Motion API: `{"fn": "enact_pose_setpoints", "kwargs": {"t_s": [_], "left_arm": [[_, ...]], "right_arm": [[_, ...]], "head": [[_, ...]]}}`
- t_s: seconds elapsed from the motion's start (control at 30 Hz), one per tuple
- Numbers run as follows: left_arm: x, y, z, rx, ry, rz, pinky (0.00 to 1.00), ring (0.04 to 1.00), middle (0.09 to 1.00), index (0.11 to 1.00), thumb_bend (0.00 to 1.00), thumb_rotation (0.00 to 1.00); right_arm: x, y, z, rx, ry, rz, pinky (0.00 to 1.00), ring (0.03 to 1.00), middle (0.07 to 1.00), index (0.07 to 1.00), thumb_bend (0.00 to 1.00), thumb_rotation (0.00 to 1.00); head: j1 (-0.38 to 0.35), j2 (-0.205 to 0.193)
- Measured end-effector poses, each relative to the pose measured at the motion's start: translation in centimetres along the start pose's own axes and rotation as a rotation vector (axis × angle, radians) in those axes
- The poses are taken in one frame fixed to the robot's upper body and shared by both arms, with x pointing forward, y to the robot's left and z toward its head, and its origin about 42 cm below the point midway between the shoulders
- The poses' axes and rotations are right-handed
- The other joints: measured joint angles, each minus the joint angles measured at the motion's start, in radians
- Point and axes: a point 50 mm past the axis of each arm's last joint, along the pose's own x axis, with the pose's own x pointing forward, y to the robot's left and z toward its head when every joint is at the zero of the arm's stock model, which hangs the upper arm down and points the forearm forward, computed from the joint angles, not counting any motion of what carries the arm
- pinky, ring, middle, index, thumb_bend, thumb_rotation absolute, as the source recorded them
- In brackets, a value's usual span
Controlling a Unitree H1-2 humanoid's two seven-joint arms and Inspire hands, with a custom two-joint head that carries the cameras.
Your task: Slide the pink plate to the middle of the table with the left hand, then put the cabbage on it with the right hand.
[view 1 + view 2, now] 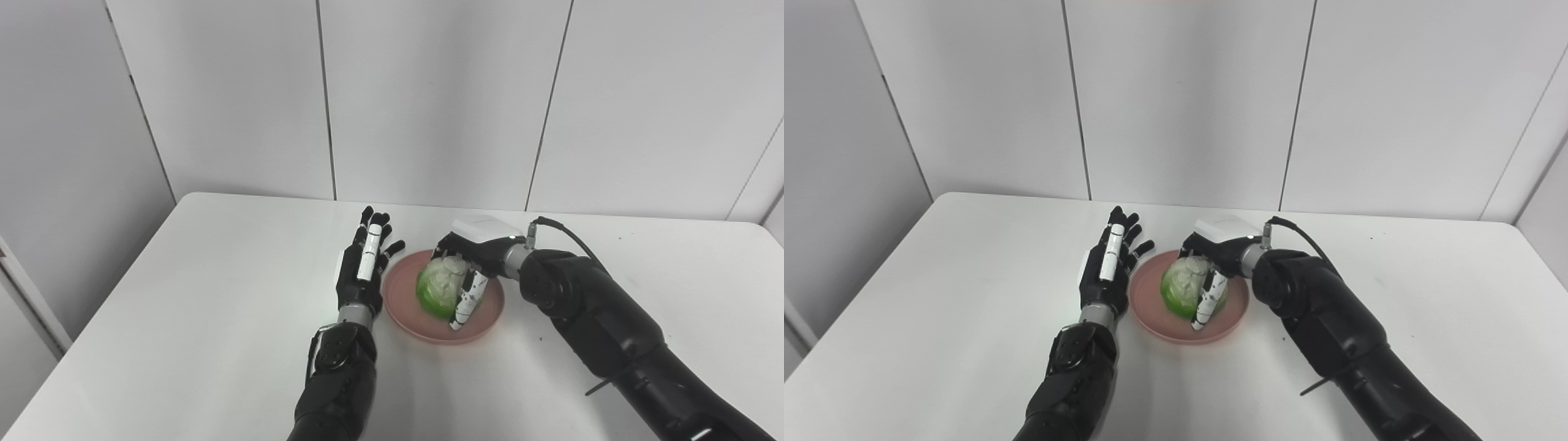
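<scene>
A: Where does the cabbage (442, 288) lie relative to the right robot hand (470, 269)?

B: Directly under it, resting on the pink plate (401, 291); the fingers wrap its far and right sides, thumb down the near side.

A: Left robot hand (362, 264)?

B: Just left of the plate, fingers spread, holding nothing.

A: Cabbage's condition?

B: Round, pale green, leafy, no clear long axis.

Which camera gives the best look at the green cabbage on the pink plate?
The left eye view, marginally: the round green cabbage appears slightly larger there, sitting in the round pink plate with the right hand around it. The right eye view shows the same cabbage, likewise partly covered by that hand's fingers.
</scene>
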Motion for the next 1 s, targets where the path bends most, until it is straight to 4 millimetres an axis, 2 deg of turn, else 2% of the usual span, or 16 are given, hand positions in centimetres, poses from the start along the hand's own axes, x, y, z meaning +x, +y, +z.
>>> {"fn": "enact_pose_setpoints", "kwargs": {"t_s": [0.03,0.07,0.1,0.13,0.2,0.4,0.47,0.5,0.57,0.6,0.67,0.73,0.77,0.87,0.93,1.0], "left_arm": [[0.0,0.0,0.0,0.001,0.000,0.000,0.76,0.934,0.910,0.941,0.70,0.70],[0.0,0.0,0.0,0.001,0.000,-0.001,0.76,0.933,0.909,0.940,0.70,0.70],[0.0,0.0,0.0,0.002,0.000,-0.001,0.76,0.933,0.906,0.940,0.70,0.71],[0.0,0.0,0.0,0.003,0.000,-0.001,0.75,0.933,0.904,0.940,0.70,0.71],[0.0,0.0,0.0,0.007,0.000,-0.002,0.74,0.932,0.902,0.938,0.70,0.71],[0.0,-0.1,0.0,0.031,0.001,-0.006,0.79,0.925,0.896,0.929,0.69,0.72],[0.0,-0.3,0.0,0.081,-0.003,-0.006,0.92,0.941,0.911,0.940,0.73,0.73],[0.0,-0.4,0.0,0.103,-0.006,-0.006,0.95,0.946,0.914,0.942,0.74,0.72],[0.0,-0.5,0.1,0.142,-0.017,0.000,0.97,0.942,0.912,0.933,0.74,0.69],[0.0,-0.6,0.2,0.152,-0.023,-0.002,0.99,0.947,0.920,0.938,0.72,0.69],[0.0,-0.6,0.3,0.180,-0.031,-0.004,1.00,0.957,0.926,0.942,0.70,0.69],[-0.1,-0.5,0.4,0.201,-0.036,-0.002,1.00,0.957,0.920,0.939,0.69,0.69],[-0.1,-0.5,0.4,0.215,-0.038,-0.002,1.00,0.958,0.912,0.934,0.71,0.69],[0.0,-0.1,0.7,0.288,-0.049,0.003,1.00,0.958,0.911,0.935,0.69,0.69],[0.1,0.6,1.1,0.349,-0.062,0.006,0.99,0.970,0.941,0.938,0.72,0.68],[0.2,1.1,1.4,0.382,-0.074,0.014,0.96,0.959,0.946,0.937,0.70,0.67]], "right_arm": [[0.0,0.2,0.1,-0.015,0.001,0.020,0.75,0.875,0.895,0.781,1.00,0.39],[0.1,0.3,0.2,-0.031,0.005,0.043,0.77,0.885,0.902,0.785,1.00,0.39],[0.1,0.4,0.2,-0.035,0.006,0.051,0.88,0.942,0.943,0.815,1.00,0.42],[0.1,0.3,0.3,-0.041,0.008,0.058,0.94,0.970,0.964,0.831,1.00,0.44],[0.0,0.0,0.2,-0.051,0.014,0.071,0.99,0.994,0.992,0.864,1.00,0.49],[-0.6,-1.0,0.2,-0.055,0.003,0.041,1.00,1.000,1.000,0.911,1.00,0.63],[-1.0,-1.5,-0.5,-0.041,0.008,-0.013,1.00,1.000,1.000,0.919,1.00,0.78],[-1.3,-1.7,-0.9,-0.030,0.008,-0.055,1.00,1.000,1.000,0.920,1.00,0.82],[-2.0,-2.0,-2.0,0.032,-0.024,-0.184,0.98,0.936,0.916,0.877,0.98,0.86],[-2.2,-1.8,-2.5,0.072,-0.038,-0.246,0.82,0.848,0.857,0.850,0.92,0.83],[-2.5,-0.7,-3.9,0.172,-0.044,-0.368,0.61,0.718,0.784,0.817,0.82,0.79],[-2.5,1.5,-5.6,0.298,-0.033,-0.464,0.59,0.708,0.778,0.817,0.81,0.81],[-2.5,2.6,-6.2,0.364,-0.021,-0.509,0.64,0.732,0.804,0.861,0.77,0.90],[-2.4,6.6,-7.6,0.729,0.006,-0.716,0.71,0.765,0.799,0.845,0.79,0.89],[-2.1,8.3,-7.4,0.999,0.019,-0.860,0.74,0.782,0.825,0.875,0.72,0.93],[-1.7,9.3,-7.1,1.167,0.016,-0.935,0.76,0.792,0.840,0.891,0.69,0.94]], "head": [[-0.002,0.002],[-0.002,0.002],[-0.003,0.002],[-0.005,0.003],[-0.005,0.003],[-0.023,0.002],[-0.025,0.000],[-0.028,0.000],[-0.034,-0.002],[-0.034,-0.002],[-0.046,0.000],[-0.055,-0.002],[-0.055,-0.002],[-0.067,-0.003],[-0.077,-0.003],[-0.084,-0.002]]}}
